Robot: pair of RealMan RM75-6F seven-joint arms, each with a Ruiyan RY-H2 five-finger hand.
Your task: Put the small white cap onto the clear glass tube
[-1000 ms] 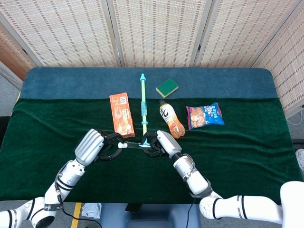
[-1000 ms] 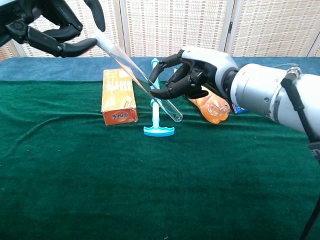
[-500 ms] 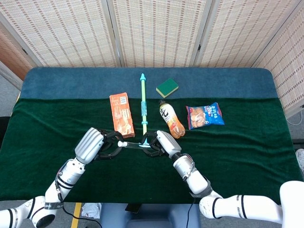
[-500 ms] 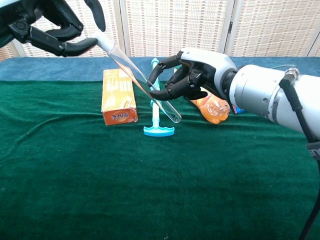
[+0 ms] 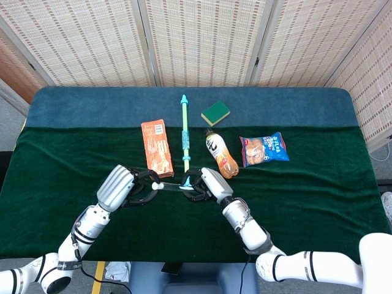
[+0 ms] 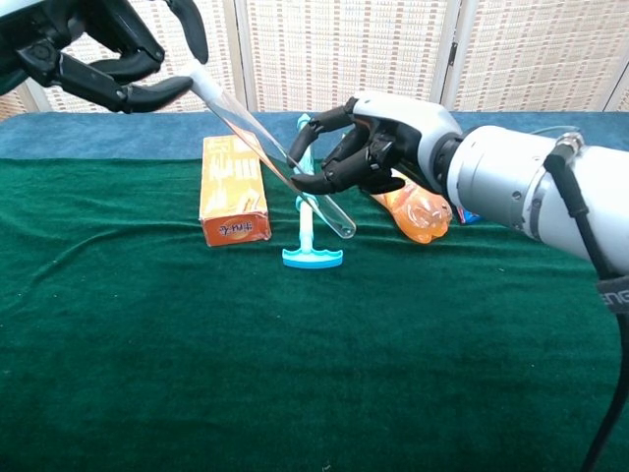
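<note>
above green cloth (image 6: 197,374), right hand (image 6: 378,143) grips glass tube (image 6: 285,167); left hand (image 6: 93,54) pinches white cap (image 6: 199,81).

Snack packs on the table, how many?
2. The orange snack box lies left of the long green-blue stick; the blue snack bag lies right of the orange drink bottle. None seems hidden.

Head view looking steeply down from above robot, taking in whole table (image 5: 73,184). Chest view sitting low and close, facing across cloth toward folding screens (image 6: 344,44). Both sharing orange box (image 5: 157,147), orange bottle (image 6: 413,209) and table centre.
</note>
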